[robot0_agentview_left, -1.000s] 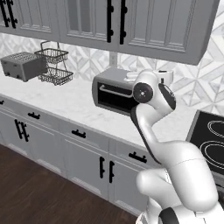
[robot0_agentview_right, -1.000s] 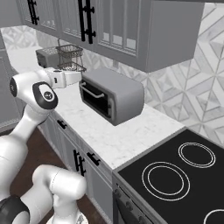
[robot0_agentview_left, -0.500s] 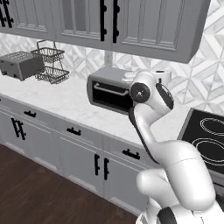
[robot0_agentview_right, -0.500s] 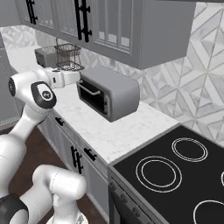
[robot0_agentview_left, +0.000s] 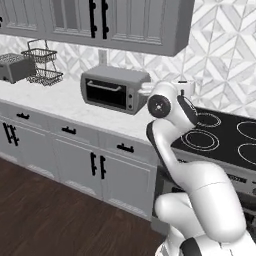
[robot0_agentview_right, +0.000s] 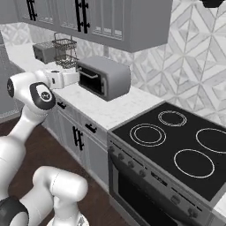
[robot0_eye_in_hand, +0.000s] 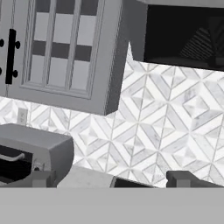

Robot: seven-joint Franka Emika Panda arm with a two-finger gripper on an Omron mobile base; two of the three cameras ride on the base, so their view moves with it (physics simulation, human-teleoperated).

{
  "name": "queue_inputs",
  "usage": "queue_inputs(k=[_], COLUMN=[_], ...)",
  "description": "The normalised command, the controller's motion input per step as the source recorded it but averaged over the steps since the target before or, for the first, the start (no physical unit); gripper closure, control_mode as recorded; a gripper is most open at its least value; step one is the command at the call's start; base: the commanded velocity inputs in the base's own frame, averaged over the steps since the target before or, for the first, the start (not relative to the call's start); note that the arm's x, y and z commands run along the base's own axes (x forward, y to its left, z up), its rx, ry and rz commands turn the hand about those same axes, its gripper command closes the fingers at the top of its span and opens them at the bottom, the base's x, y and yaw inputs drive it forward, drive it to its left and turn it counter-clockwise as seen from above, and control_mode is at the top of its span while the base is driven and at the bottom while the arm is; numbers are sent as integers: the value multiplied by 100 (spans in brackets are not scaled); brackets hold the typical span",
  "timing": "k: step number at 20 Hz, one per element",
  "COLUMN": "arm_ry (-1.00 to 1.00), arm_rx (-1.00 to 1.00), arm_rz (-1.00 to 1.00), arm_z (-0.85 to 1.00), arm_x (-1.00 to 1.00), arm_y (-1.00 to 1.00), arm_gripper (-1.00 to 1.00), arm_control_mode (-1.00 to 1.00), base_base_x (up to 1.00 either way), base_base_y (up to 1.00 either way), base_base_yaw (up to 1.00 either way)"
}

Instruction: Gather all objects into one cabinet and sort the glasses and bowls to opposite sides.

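Observation:
The red cup, the beige tumbler, the blue cup and the brown bowl are all out of view. My gripper point(robot0_eye_in_hand: 113, 180) is open, its two dark fingertips point(robot0_eye_in_hand: 41, 178) wide apart with nothing between them. It is held up at chest height above the counter's front edge, beside the toaster oven point(robot0_agentview_right: 103, 77). In the right base view the gripper point(robot0_agentview_right: 75, 78) points toward the oven; from the left base view the hand point(robot0_agentview_left: 184, 89) sits behind my elbow. A wall cabinet with glass-paned doors point(robot0_eye_in_hand: 61, 52) hangs ahead, upper left in the hand view.
A grey toaster oven point(robot0_agentview_left: 112, 90) stands on the white counter point(robot0_agentview_left: 65, 102). The black cooktop point(robot0_agentview_right: 176, 141) lies to its right, under a range hood point(robot0_eye_in_hand: 183, 35). A toaster point(robot0_agentview_left: 15, 67) and a wire rack point(robot0_agentview_left: 42, 65) stand far left. Grey upper cabinets point(robot0_agentview_left: 125, 22) run above.
The whole picture has shifted: the base has driven right along the counter, so the toaster oven slid left and the cooktop came further into view. My arm keeps the same pose.

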Motion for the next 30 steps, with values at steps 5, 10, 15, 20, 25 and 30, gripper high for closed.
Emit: queue_inputs(k=[5, 10, 15, 20, 25, 30], arm_ry=[0, 0, 0, 0, 0, 0], arm_rx=[0, 0, 0, 0, 0, 0], arm_rz=[0, 0, 0, 0, 0, 0], arm_z=[0, 0, 0, 0, 0, 0], arm_x=[0, 0, 0, 0, 0, 0], arm_y=[0, 0, 0, 0, 0, 0], arm_gripper=[-100, -100, -100, -100, -100, -100], arm_control_mode=[100, 100, 100, 100, 100, 100], base_base_x=[-16, -5, -8, -20, -20, -13], base_base_y=[-100, -100, -100, -92, -37, -78], base_base_yaw=[-17, -16, -15, -17, -10, -9])
